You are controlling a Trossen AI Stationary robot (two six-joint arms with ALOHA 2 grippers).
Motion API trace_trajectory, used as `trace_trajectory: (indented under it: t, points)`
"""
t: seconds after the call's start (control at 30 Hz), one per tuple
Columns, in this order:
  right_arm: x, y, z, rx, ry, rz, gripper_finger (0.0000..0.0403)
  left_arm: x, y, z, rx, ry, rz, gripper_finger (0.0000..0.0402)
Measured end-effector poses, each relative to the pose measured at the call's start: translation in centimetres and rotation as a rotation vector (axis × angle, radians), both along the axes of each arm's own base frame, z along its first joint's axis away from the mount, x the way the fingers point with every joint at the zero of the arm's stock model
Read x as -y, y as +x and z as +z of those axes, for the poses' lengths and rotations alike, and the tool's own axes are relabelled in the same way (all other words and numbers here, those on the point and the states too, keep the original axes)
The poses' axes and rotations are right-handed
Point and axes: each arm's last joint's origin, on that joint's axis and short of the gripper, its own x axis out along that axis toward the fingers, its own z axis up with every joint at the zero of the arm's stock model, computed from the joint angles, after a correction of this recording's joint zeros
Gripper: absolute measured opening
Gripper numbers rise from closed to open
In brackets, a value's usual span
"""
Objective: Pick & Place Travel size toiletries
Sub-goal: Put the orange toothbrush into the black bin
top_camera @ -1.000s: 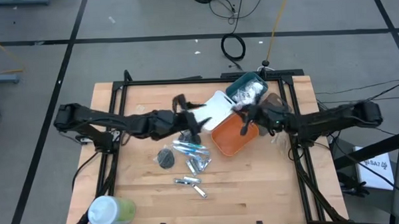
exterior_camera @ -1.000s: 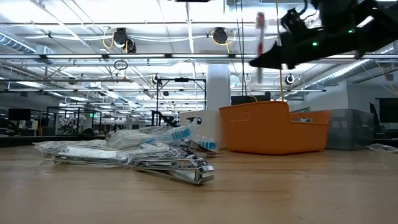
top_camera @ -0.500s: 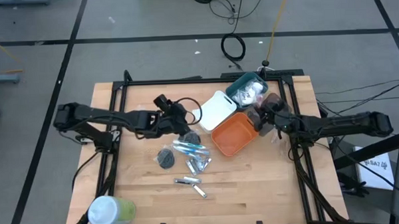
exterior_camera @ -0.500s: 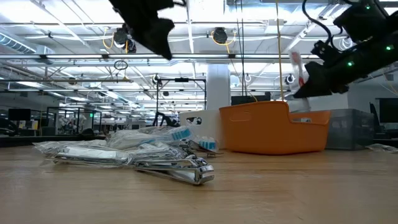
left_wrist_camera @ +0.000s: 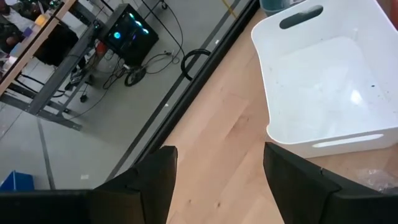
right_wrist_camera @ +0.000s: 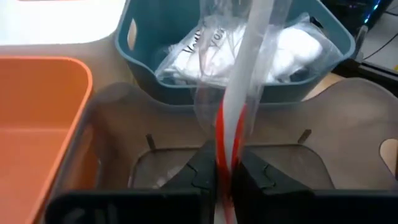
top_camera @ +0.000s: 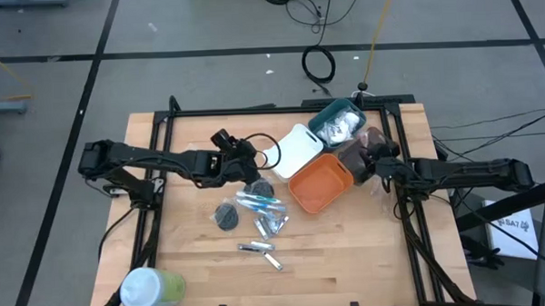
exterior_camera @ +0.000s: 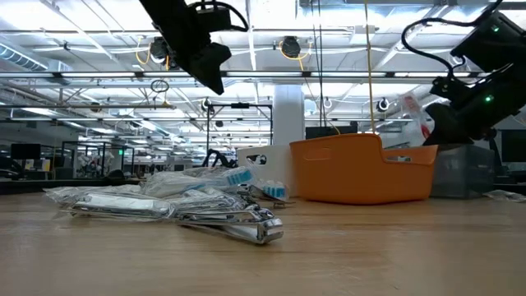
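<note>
A heap of clear-wrapped blue-white sticks and packets (top_camera: 261,211) lies mid-table, also seen in the low view (exterior_camera: 164,197). Beside it are a dark grey disc (top_camera: 226,215) and silver tubes (top_camera: 258,249). My left gripper (left_wrist_camera: 217,186) hangs open above the table next to the white bin (left_wrist_camera: 329,81), touching nothing; in the high view it shows left of that bin (top_camera: 251,168). My right gripper (right_wrist_camera: 225,177) is shut on a clear-wrapped red-white stick (right_wrist_camera: 233,124) over the dark bin (top_camera: 370,142). My right gripper pinches the wrapped red-white stick at its lower end (right_wrist_camera: 225,158) between the two fingers. The stick runs on past the fingertips, lifted clear of everything. In the low view it sticks out tilted (exterior_camera: 411,111) from the gripper (exterior_camera: 442,123), above the orange bin's rim.
The orange bin (top_camera: 317,186) sits between the white bin (top_camera: 295,150) and the dark bin. The teal bin (right_wrist_camera: 236,68) at the far right holds white packets. A large white-and-green cylinder (top_camera: 150,289) stands at the near left corner. Bare wood lies near the table's near edge.
My right gripper has carried the stick from over the orange bin toward the table's right edge and down, to above the dark bin; the stick has tipped from upright to slanting. My left gripper has drawn back a little toward the left from the white bin.
</note>
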Motion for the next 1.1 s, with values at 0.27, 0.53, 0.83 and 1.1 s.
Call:
trace_trajectory:
  t: [0.27,0.53,0.83,1.1]
  points:
    - [0.0,-0.1,0.1,0.004,-0.011,0.01,0.0074,-0.4,0.0,0.0,0.003,-0.001,0.013,0.0234]
    - [0.0,0.0,0.2,0.035,-0.002,-0.004,0.0187,-0.3,0.0,0.0,0.003,-0.002,0.011,0.0234]
    - [0.1,1.7,2.4,0.216,-0.086,0.151,0.0232,-0.4,0.0,0.0,0.003,-0.002,0.011,0.0235]
    - [2.0,2.8,2.3,0.043,-0.206,0.136,0.0213,-0.3,0.0,0.1,0.029,-0.013,0.024,0.0234]
